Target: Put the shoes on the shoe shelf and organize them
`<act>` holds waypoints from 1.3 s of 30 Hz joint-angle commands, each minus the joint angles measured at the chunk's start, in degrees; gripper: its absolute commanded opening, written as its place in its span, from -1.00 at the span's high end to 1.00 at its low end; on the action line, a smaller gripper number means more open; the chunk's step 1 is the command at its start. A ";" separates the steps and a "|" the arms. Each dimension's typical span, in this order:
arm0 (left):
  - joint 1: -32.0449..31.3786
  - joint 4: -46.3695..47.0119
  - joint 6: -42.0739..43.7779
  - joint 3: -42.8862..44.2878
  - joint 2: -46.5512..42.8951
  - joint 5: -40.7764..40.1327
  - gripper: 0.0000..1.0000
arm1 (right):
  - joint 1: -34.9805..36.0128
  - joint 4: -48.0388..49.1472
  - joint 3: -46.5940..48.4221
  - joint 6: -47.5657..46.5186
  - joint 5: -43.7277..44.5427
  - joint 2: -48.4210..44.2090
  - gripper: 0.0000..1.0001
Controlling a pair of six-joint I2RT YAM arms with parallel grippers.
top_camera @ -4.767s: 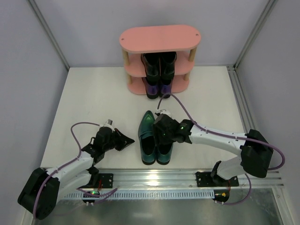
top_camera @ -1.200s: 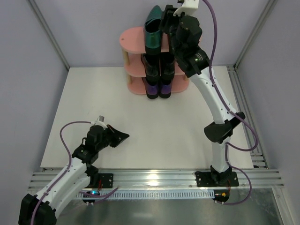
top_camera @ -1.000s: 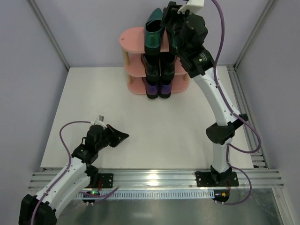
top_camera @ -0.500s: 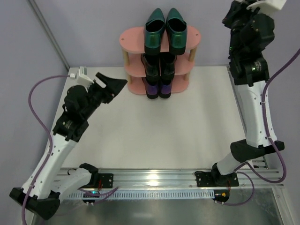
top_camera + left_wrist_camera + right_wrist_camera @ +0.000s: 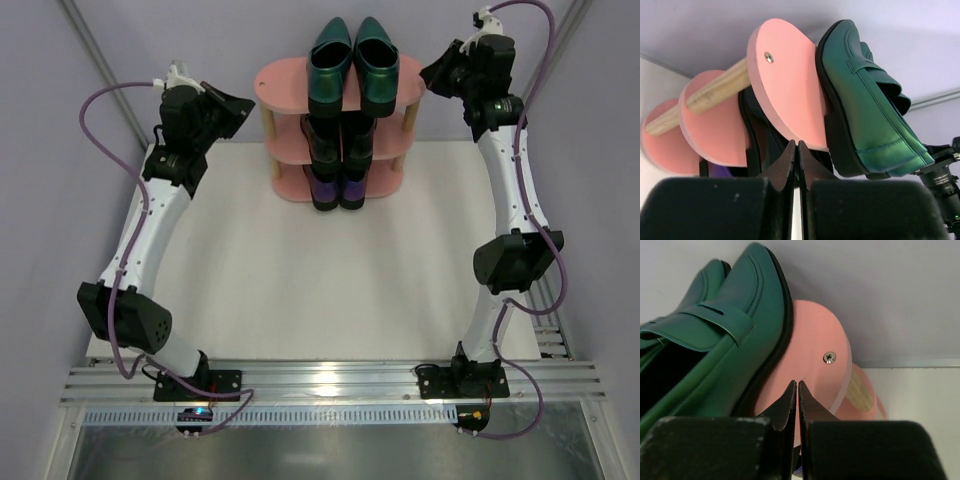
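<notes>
The shoe shelf (image 5: 283, 82) stands at the middle of the counter's far edge, its long axis running along that edge. All three pairs are on it: the teal pair (image 5: 350, 68) on the top board, the black pair (image 5: 340, 140) on the middle board and the purple pair (image 5: 337, 190) on the bottom one. Each shoe lies front to back, and the teal toes point at the far wall. The shelf sits between the two arms. The left gripper (image 5: 243, 103) hangs just off its left end and the right gripper (image 5: 433, 77) just off its right end, both raised to about the top board's height and aimed inward at it. Neither is clearly nearer. Both wrist views show the fingers pressed together with nothing between them, the pink board's rounded end close ahead and a teal shoe lying along it. Neither gripper appears to touch the shelf or a shoe. Judged from this layout, the placing looks done. Any move left would be a small straightening nudge, with each arm reaching sideways toward the teal shoe on its own side, across that shoe's length.
</notes>
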 commanded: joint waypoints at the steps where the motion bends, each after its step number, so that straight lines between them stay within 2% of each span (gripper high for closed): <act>1: 2.68 6.89 -0.28 3.64 1.90 4.24 0.99 | -0.12 1.13 0.94 0.90 -5.56 -1.08 0.92; 11: 3.30 19.20 -2.83 8.91 10.95 11.45 0.99 | 1.54 0.69 2.79 -1.65 -7.41 4.03 0.92; 14: 3.04 24.64 -5.20 11.62 14.82 16.10 0.99 | 3.21 1.47 3.49 -2.26 -6.36 5.08 0.92; 18: 1.29 25.18 -7.22 15.67 20.79 17.78 0.99 | 5.15 2.00 4.98 -2.61 -3.99 6.57 0.92; 23: -1.44 18.77 -5.12 23.41 26.68 18.05 0.99 | 7.69 3.06 7.52 -2.53 -2.14 9.21 0.92; 39: -3.64 18.33 -2.13 14.19 21.77 16.38 0.99 | 12.80 1.30 7.62 -5.78 -3.72 9.04 0.92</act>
